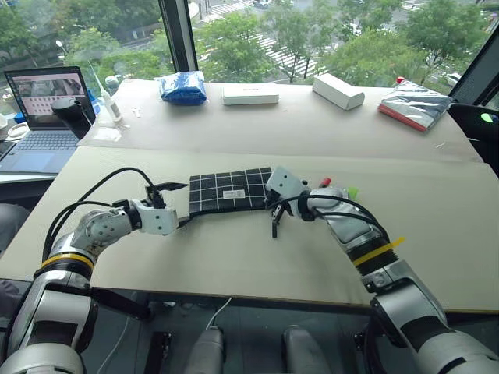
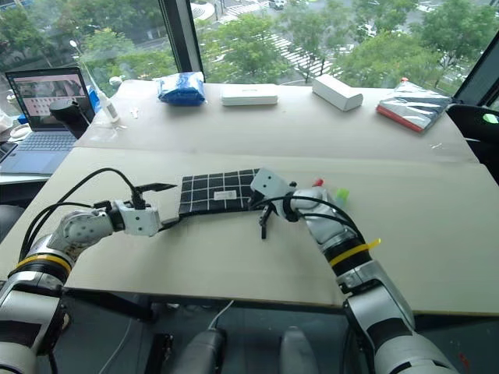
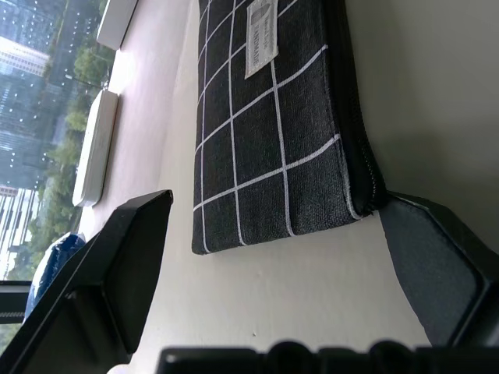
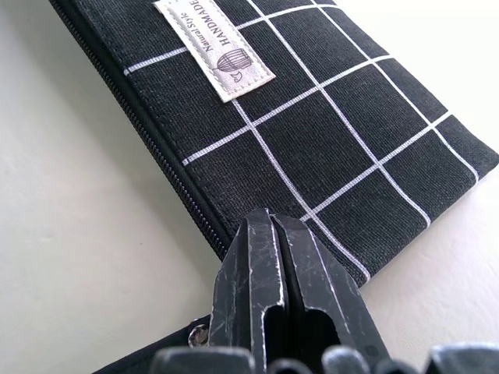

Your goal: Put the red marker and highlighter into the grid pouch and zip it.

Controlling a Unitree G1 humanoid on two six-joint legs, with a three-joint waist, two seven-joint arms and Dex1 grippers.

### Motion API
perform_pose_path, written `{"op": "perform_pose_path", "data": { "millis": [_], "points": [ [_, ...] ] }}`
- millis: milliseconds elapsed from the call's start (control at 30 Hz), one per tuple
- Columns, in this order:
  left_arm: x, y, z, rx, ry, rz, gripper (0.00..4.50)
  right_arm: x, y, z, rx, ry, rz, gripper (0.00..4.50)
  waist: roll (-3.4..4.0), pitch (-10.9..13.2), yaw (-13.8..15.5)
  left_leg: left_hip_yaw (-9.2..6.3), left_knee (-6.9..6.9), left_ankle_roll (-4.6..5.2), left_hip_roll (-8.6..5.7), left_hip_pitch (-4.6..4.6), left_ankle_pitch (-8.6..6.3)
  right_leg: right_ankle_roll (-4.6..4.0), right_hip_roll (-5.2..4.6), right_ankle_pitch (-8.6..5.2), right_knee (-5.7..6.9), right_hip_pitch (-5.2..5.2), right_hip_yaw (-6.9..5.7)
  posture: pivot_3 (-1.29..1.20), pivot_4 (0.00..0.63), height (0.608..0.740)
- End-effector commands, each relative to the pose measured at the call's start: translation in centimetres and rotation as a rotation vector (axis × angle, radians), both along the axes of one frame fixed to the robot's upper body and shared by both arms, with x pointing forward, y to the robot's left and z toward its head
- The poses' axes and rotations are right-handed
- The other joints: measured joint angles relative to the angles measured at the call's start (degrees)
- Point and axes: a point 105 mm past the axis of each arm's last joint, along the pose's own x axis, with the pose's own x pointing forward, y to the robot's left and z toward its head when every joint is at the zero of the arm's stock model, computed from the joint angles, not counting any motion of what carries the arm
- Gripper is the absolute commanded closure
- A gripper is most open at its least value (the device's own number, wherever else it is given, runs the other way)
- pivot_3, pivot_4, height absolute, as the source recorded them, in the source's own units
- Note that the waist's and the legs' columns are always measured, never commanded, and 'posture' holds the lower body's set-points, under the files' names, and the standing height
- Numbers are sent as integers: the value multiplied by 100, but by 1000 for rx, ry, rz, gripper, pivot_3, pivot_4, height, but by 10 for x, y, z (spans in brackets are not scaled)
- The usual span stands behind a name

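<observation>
Pouch (image 1: 230, 191): I judge it zipped flat.
Marker (image 1: 324, 181), highlighter (image 1: 352, 192): outside, still to load.
Left gripper (image 3: 273, 257): wide open, empty.
Right gripper (image 4: 284, 269): closed; strap grip unclear.

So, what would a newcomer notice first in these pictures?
First the grid pouch, lying flat in the middle of the pale table, between the two arms. The left gripper stands open at one end of it, while the right gripper is shut at the other end, by the zipper edge. Just beyond the right arm peep the red marker and the green highlighter, both outside the pouch.
</observation>
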Motion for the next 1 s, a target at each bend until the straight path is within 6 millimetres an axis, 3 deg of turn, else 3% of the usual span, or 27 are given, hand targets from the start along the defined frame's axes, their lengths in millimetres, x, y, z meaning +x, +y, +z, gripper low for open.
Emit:
{"op": "perform_pose_path", "data": {
  "millis": [33,267,367,700,867,1000],
  "points": [
    [7,-7,7,-5,-56,-4,0,-2,-1,0,9,7,-6,4459,0,0,4,0,0,0,0,0,0,0,0,0,0,-1,0,0,150,740],
    [8,-19,6,-27,-62,-41,0,-2,-4,0,16,3,-22,4459,0,0,13,0,0,0,0,-2,0,1,0,-1,-1,-1,-1,0,150,740],
    [4,-18,1,-28,-35,-55,773,-1,-6,0,17,4,-31,4500,0,0,11,0,0,0,0,-2,0,1,0,-1,-1,-1,-1,0,150,740],
    [0,-16,-6,-42,-6,-53,4458,0,-5,-1,23,4,-33,4500,0,0,11,0,-1,0,0,-2,0,1,0,-1,-1,-2,-2,0,150,740],
    [2,-19,-4,-102,7,-39,4458,1,-6,6,77,2,-42,4500,0,0,16,0,-1,0,0,-1,0,1,-1,-1,-1,-1,-2,0,150,740],
    [5,-21,-4,-170,59,-20,4500,5,-8,23,232,36,-79,3430,0,0,20,0,0,-1,0,-5,0,1,-1,0,-2,-1,-2,0,150,740]
  ]
}}
